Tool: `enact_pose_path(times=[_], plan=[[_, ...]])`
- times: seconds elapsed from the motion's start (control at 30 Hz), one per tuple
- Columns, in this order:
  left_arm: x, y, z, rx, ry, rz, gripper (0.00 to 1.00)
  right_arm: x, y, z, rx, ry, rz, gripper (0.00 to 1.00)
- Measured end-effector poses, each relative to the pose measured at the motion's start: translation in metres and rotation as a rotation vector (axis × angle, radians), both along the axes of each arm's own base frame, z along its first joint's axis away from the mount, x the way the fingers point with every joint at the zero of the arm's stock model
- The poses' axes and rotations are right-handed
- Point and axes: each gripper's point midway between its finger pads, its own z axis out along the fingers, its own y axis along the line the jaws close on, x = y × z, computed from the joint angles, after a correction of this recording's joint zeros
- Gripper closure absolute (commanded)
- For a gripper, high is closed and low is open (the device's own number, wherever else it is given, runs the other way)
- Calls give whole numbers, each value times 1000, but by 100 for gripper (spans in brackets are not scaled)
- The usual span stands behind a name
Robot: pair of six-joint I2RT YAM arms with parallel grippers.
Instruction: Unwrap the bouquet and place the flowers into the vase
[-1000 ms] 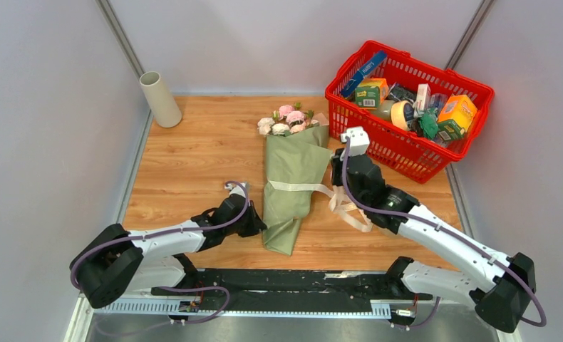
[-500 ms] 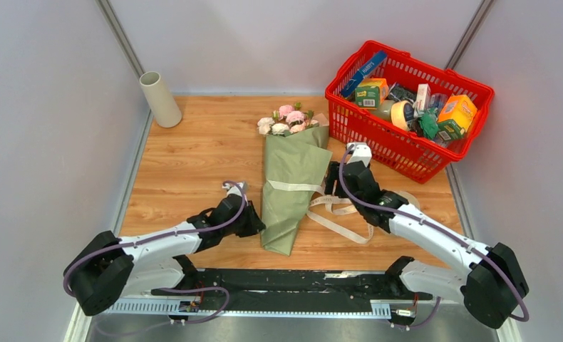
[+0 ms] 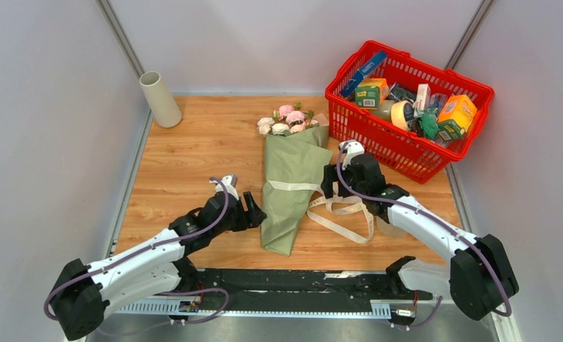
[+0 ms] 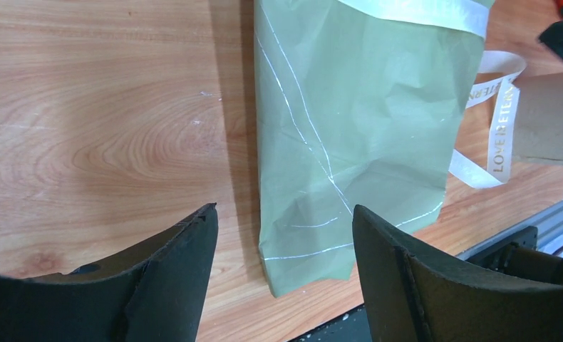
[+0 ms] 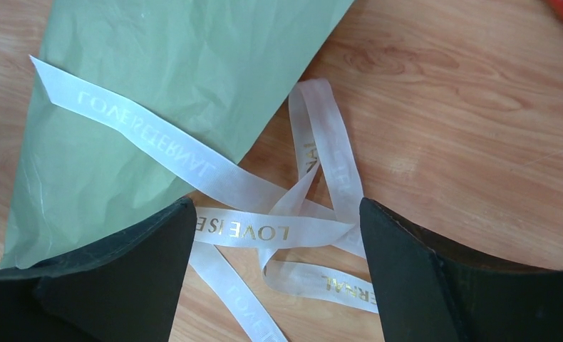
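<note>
- Your left gripper (image 3: 254, 211) sat low over the wooden table (image 3: 193, 157), just beside the left edge of the bouquet's narrow end; its black fingers (image 4: 172, 271) were spread wide and grasped nothing.
- The bouquet, a long cone of sage-green paper (image 3: 291, 187), lay flat mid-table, with its narrow end toward the arm bases and its open mouth toward the far wall.
- From the left wrist, you saw creased green paper filling the space ahead of the parted fingers. I couldn't tell whether either tip touched it.
- Your right gripper (image 3: 326, 182) was on the cone's right side, jaws released and wide apart, empty.
- The cream ribbon with gold lettering (image 3: 343, 214) lay in loose loops on the wood right of the cone, and one band of it crossed the green paper.
- The flowers, pink and cream roses (image 3: 286, 120), poked out of the cone's far mouth.
- The vase, a tall off-white tube (image 3: 159, 99), stood at the far left corner, well apart from the bouquet.
- A red plastic basket (image 3: 393, 146) full of packets sat at the far right, near the blooms.
</note>
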Motion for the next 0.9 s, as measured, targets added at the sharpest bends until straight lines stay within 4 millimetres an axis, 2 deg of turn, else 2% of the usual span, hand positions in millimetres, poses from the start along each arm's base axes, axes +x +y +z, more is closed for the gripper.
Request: enact_pose_path(times=[0.27,0.4,0.5,0.6,0.77,0.9], plan=[[-3,11,15,-10,-36,26,25,-9,2,-47,3,155,-32,15],[-3,11,23,-31,-55,26,25,-15,2,-68,-11,218,-30,20],[-4,12,25,-39,-61,27,25,-14,4,-73,-4,229,-39,25],[-5,14,25,-37,-59,27,25,-11,2,-77,-10,231,-72,36],[-6,13,25,-36,-54,22,25,-10,-5,-85,-45,223,-142,40],[-7,13,25,-38,-52,18,25,-13,0,-93,-68,228,-148,47]])
